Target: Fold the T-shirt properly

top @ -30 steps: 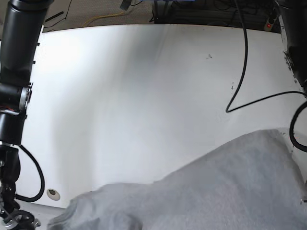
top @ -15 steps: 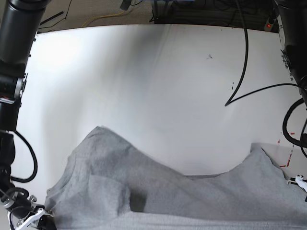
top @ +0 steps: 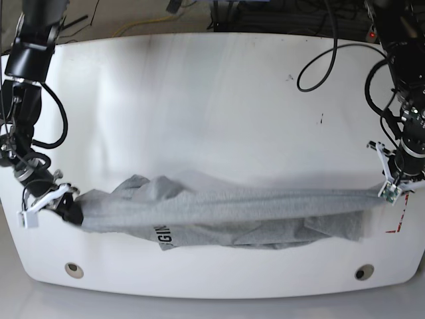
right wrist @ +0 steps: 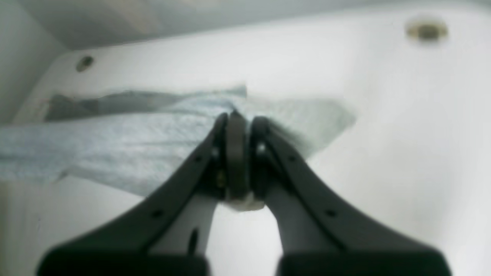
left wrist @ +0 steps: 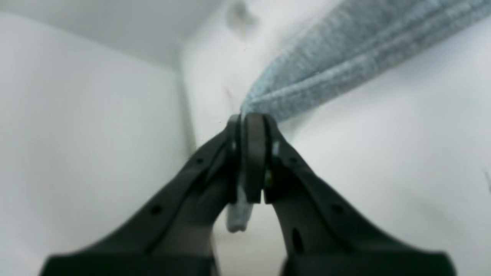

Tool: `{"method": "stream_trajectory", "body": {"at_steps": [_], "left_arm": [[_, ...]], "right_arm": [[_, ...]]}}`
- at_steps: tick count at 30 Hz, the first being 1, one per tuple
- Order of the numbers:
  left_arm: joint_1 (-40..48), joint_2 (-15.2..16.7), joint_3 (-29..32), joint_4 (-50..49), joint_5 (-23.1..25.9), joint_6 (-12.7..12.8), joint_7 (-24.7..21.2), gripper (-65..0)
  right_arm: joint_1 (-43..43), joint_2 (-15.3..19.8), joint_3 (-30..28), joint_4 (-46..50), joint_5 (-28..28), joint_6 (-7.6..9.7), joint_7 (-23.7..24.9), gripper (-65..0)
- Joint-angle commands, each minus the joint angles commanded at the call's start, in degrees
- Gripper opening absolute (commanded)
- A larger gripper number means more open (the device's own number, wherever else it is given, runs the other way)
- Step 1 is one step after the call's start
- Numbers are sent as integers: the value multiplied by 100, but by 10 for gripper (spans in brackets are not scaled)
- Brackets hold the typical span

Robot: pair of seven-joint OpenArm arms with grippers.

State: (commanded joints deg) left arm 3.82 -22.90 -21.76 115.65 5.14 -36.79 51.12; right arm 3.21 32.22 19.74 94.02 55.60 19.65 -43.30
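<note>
T-shirt (top: 226, 216) stretched across lower part of the white tabletop (top: 199, 106), bunched lengthwise. Left gripper (top: 392, 188) at frame right pinches one end, jaws clamped on fabric; right gripper (top: 66, 207) at frame left pinches the other end.

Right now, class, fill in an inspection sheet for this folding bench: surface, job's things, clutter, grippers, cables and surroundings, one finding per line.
Surface: flat white table, two round holes near its front edge.
Job's things: heather-grey cotton T-shirt bunched into a long band stretched between both arms, sagging onto the table; black lettering partly visible.
Clutter: nothing seen besides small dark specks and red tape marks at one edge.
Grippers: left gripper jaws shut on a hemmed edge of the shirt; right gripper jaws shut on the other end.
Cables: black cables loop over the table's far corner and beside both arms.
Surroundings: floor with more wiring behind the table, too dim to detail.
</note>
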Motion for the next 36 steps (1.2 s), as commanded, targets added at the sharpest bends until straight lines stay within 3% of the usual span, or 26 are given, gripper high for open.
{"method": "stream_trajectory", "body": {"at_steps": [7,11,18,27,36], "left_arm": [[1433,923,-1134,-9,26,-316,-747,-650],[2338,1319,-1538,-35,9,-321,-1231,-650],[3024,2004,-1916,-53,0,-321,-2338,-650],[2198,2031,-1380,-53,35,-321,-2374,-650],[519,2022,-835,-53,167,-321,-2356,-650]], "right_arm": [[-1873,-853,466,1327,-9,0,0,-650],[-2743,-1152,580,1820,-9,26,0,-650],[-3578,-1565,633,1837,-44,35,0,-650],[-3130,-1512,607,1749,-62,-18,-9,-650],[-1565,-1152,615,1046,-62,-18,-466,-650]]}}
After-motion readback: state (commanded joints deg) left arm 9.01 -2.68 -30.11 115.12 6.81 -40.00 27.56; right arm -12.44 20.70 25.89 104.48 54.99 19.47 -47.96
